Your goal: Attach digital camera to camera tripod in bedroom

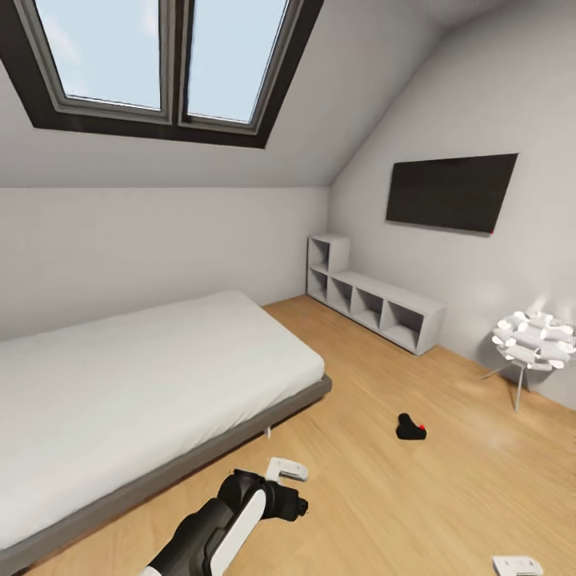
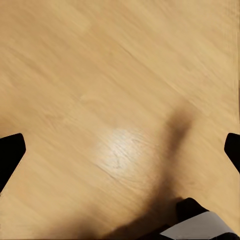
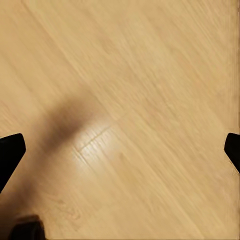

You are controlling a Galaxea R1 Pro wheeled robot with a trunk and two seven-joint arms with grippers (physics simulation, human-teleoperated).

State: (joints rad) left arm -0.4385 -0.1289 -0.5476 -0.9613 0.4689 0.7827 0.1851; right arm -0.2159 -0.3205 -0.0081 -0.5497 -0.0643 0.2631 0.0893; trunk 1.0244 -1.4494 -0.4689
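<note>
- The digital camera (image 1: 410, 429) lies on the wood floor (image 1: 448, 496), out in the open between the bed (image 1: 144, 376) and the ball lamp (image 1: 534, 339) by the right-hand wall. It is well ahead of the robot and nothing touches it.
- It shows as a small black lump with a red dot on its right-hand side. I cannot tell which face is up from here.
- I see no tripod from where the robot faces, so the mount has yet to be found.
- The left gripper (image 2: 120, 150) hangs low over bare floor with its fingertips (image 2: 11, 150) spread wide and nothing between them.
- The right gripper (image 3: 120, 150) is the same: fingertips (image 3: 11, 149) far apart over plain boards, holding nothing.
- The left arm (image 1: 232, 520) is bent forward near the foot of the bed.
- I would judge the camera light and rigid, a hard shell that will not give under the pads.
- Its matte skin probably offers fair grip, though a small boxy body can twist if it is pinched off-centre.
- The best hold is likely across the two broad flat sides of the body, well down from the top.
- The lens and any screen are best kept clear of the pads, being the parts likeliest to be harmed.
- The underside should stay free, since that is presumably where it meets the tripod head.
- Lying flat on the floor, it leaves little room for fingers to get beneath, so a straight-down approach seems wise.
</note>
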